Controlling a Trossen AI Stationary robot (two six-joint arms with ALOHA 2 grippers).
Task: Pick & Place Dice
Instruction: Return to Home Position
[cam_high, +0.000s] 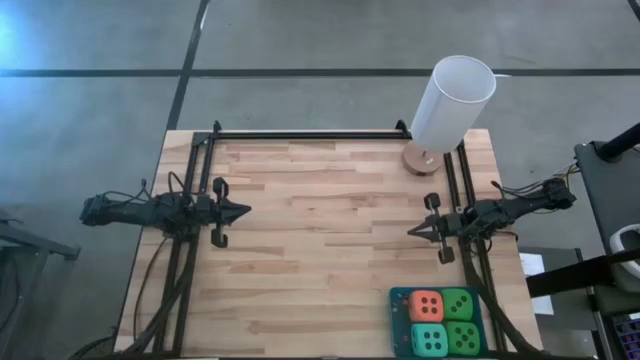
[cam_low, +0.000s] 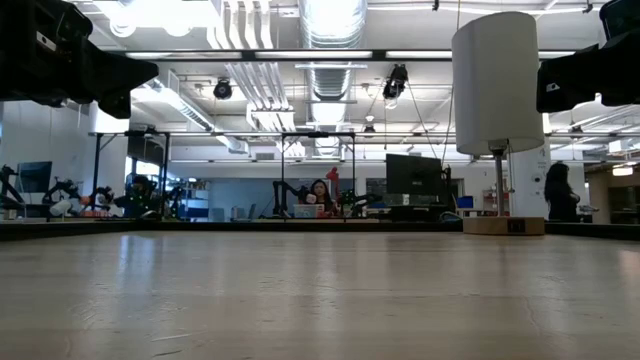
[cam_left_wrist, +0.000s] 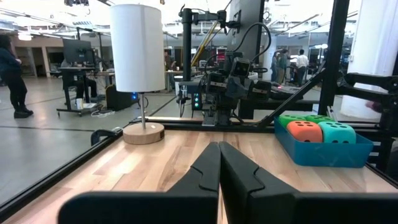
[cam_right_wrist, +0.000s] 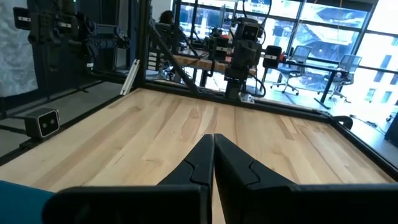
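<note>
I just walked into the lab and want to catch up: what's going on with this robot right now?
Nothing is being handled. The left gripper and right gripper hang shut and empty over the left and right edges of the table. The orange-red die, turquoise die and two green dice sit packed in the blue bin at a corner on the right arm's side. The white cylinder stands at that side's other corner.

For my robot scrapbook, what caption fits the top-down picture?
Four dice in the blue bin; left tool and right tool shut.
</note>
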